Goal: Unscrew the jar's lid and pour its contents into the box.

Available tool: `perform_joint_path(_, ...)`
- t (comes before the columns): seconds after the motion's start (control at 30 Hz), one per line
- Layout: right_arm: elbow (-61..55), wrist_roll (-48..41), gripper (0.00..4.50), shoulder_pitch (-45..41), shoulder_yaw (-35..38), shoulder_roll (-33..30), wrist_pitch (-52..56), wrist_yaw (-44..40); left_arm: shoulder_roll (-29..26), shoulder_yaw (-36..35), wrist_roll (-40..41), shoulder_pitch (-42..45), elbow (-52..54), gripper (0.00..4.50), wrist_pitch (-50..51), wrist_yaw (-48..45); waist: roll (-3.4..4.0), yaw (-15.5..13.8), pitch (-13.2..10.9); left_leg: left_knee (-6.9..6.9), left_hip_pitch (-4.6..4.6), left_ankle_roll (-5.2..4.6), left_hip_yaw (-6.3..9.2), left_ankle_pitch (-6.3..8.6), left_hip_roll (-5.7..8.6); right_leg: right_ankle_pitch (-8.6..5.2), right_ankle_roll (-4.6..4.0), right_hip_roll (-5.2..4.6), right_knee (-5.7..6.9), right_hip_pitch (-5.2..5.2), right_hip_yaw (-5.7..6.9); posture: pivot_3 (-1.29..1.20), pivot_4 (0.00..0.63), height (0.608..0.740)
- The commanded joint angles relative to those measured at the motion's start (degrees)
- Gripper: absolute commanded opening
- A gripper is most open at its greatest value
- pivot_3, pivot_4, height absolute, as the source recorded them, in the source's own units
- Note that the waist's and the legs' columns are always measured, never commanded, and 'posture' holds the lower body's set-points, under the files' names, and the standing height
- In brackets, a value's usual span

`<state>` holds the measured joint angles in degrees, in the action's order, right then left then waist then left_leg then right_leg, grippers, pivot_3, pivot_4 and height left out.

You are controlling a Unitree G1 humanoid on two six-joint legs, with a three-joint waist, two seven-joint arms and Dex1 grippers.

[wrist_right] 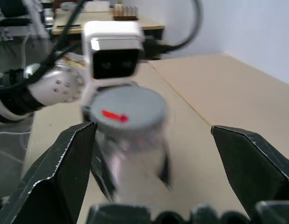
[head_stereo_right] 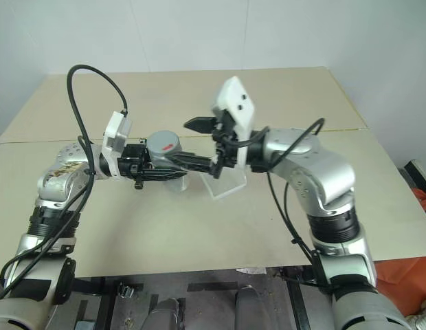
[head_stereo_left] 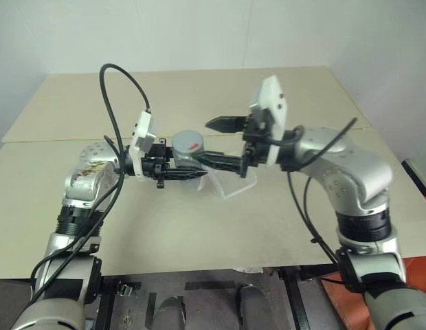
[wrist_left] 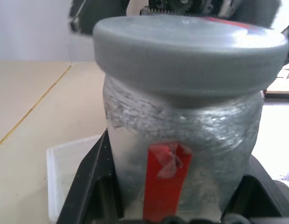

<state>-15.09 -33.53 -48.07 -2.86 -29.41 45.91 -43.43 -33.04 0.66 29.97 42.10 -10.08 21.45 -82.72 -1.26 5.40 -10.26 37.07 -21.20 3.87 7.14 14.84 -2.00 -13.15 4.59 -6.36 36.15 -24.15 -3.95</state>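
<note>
At frame centre, the left gripper (head_stereo_left: 189, 165) held the jar (head_stereo_left: 186, 148) clamped, lid (head_stereo_left: 188, 139) on. The right gripper (head_stereo_left: 221, 142) stood beside it, fingers wide apart. A crooked bite on the lid could twist the jar loose, missing the box (head_stereo_left: 233, 183).

Wide-spread black fingers of the right gripper (wrist_right: 151, 154) framing a lidded jar

Between the two fingers stands the small silvery-grey jar (wrist_right: 133, 156), blurred, capped by its round flat grey lid (wrist_right: 128, 111) bearing a red strip; behind it sits the left gripper (wrist_right: 130, 175) gripping the jar's body, under a white camera block (wrist_right: 114, 53), above the beige table (wrist_right: 219, 93)
</note>
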Motion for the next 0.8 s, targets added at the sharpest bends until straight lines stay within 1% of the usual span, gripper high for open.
perform_joint_path(0.03,0.02,0.39,4.48,0.72,3.40,-1.78,-2.59,-0.44,-0.28,-0.82,1.69,0.53,2.62,1.95,-0.52,-1.06,0.00,-0.13,0.00,-0.01,0.00,0.00,0.01,0.00,0.00,0.00,0.00,0.01,0.00,-0.01,0.00,0.00,0.150,0.740)
perform_joint_path(0.27,-2.45,-0.05,4.48,1.66,3.75,-3.10,-3.38,-1.94,-0.03,-0.71,1.17,0.89,1.54,1.95,-1.30,-0.65,0.01,0.17,-0.01,-0.03,0.02,0.00,-0.01,0.00,-0.01,0.00,0.00,0.01,0.00,-0.03,-0.02,0.00,0.150,0.740)
perform_joint_path(0.43,-6.61,-3.11,4.48,0.00,3.25,-1.19,-2.26,-1.86,1.55,-0.24,0.19,2.20,-0.57,1.95,-2.31,0.51,0.01,0.03,-0.01,-0.03,0.00,0.00,0.00,0.00,-0.01,0.00,0.00,0.01,-0.01,-0.02,-0.01,0.00,0.150,0.740)
perform_joint_path(0.63,-7.93,-1.86,4.48,-2.53,-1.14,2.74,-2.70,-0.21,3.35,0.46,-0.94,3.41,-2.61,1.95,-3.74,1.09,0.01,0.16,-0.01,-0.02,0.01,0.00,0.00,0.00,0.00,0.00,0.00,0.01,0.00,-0.02,-0.01,0.00,0.150,0.740)
perform_joint_path(0.8,-5.13,3.06,4.48,-5.13,-6.97,5.50,-2.85,2.08,3.72,0.51,-0.96,3.59,-2.57,1.95,-3.88,0.97,0.02,0.16,-0.01,-0.02,0.01,0.00,0.01,0.00,0.00,0.00,0.00,0.01,0.01,-0.03,-0.01,0.00,0.150,0.740)
